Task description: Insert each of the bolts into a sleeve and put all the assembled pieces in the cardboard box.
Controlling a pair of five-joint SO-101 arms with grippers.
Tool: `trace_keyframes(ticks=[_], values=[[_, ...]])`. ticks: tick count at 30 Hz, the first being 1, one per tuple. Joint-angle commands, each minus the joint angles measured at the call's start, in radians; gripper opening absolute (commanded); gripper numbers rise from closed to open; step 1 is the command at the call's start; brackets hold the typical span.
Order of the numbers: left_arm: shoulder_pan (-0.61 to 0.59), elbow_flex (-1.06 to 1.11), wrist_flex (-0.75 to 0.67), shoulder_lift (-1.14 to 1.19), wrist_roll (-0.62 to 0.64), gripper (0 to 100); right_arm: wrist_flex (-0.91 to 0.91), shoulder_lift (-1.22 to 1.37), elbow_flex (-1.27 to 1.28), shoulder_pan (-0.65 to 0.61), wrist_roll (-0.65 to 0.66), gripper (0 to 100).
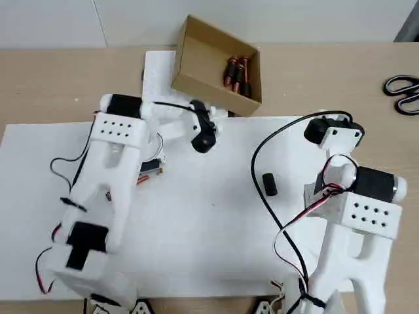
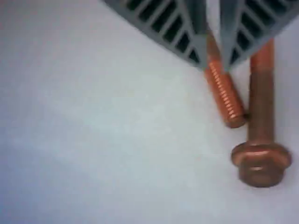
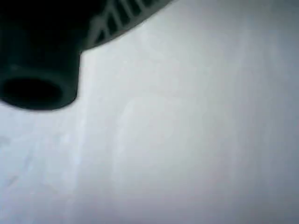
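Observation:
My left gripper [image 2: 213,65] is shut on the threaded shank of a copper bolt [image 2: 225,95] just above the white sheet. A second copper bolt [image 2: 260,140] lies right beside it, flanged head toward the camera. In the high view these bolts [image 1: 148,176] peek out from under the left arm. My right gripper [image 3: 79,51] holds a black sleeve [image 3: 37,91] with its hollow end facing out, low over the sheet. Another black sleeve [image 1: 269,184] lies on the sheet left of the right arm. The cardboard box [image 1: 196,72] at the back holds several assembled pieces [image 1: 237,75].
A large white sheet [image 1: 209,235] covers the wooden table between the arms. Black-handled scissors [image 1: 402,91] lie at the far right edge. A black cable [image 1: 258,163] loops from the right arm over the sheet.

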Motion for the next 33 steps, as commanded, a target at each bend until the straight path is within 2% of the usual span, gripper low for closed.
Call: trace_keyframes(ticks=[1, 7, 24, 33], values=[[-0.014, -0.039, -0.058, 0.025, -0.011, 1, -0.016, -0.025, -0.012, 0.004, -0.006, 0.4], [-0.026, -0.038, -0.135, 0.064, -0.011, 7, -0.016, -0.025, -0.012, 0.004, -0.006, 0.4], [-0.092, -0.041, -0.186, 0.163, -0.048, 7, -0.018, -0.025, -0.012, 0.004, -0.006, 0.4], [-0.068, -0.038, -0.204, 0.198, -0.054, 7, -0.019, -0.025, -0.012, 0.004, -0.006, 0.4]])
